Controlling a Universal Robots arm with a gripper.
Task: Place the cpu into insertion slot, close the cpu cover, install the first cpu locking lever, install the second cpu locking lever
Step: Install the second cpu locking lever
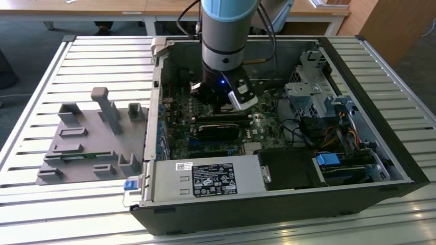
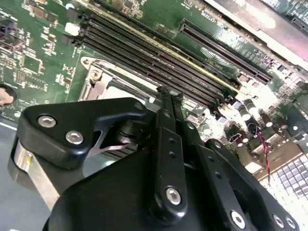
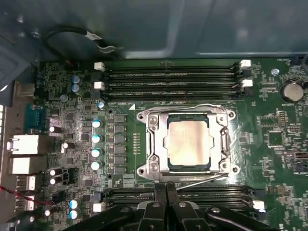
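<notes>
My claw (image 3: 165,188) hangs low over the motherboard (image 3: 288,144), its two black fingers (image 2: 169,125) almost closed at the tips. In the first wrist view those tips sit just at the near edge of the insertion slot (image 3: 150,169), beside a thin wire locking lever (image 3: 202,180) that runs along that edge. The cpu (image 3: 188,143) lies flat in the slot, its pale metal face showing through the window of the cpu cover (image 3: 158,144), which is down over it. A second wire lever (image 3: 209,106) lies along the far edge of the socket. Beyond it run rows of long black memory slots (image 3: 173,77), then the grey wall of the computer case (image 3: 192,29). In the exterior view my arm (image 1: 225,41) reaches down into the open case (image 1: 272,209), which rests on a slatted metal table (image 1: 41,204); a grey parts fixture (image 1: 89,138) stands on the table toward the exterior view's left, close beside the case.
</notes>
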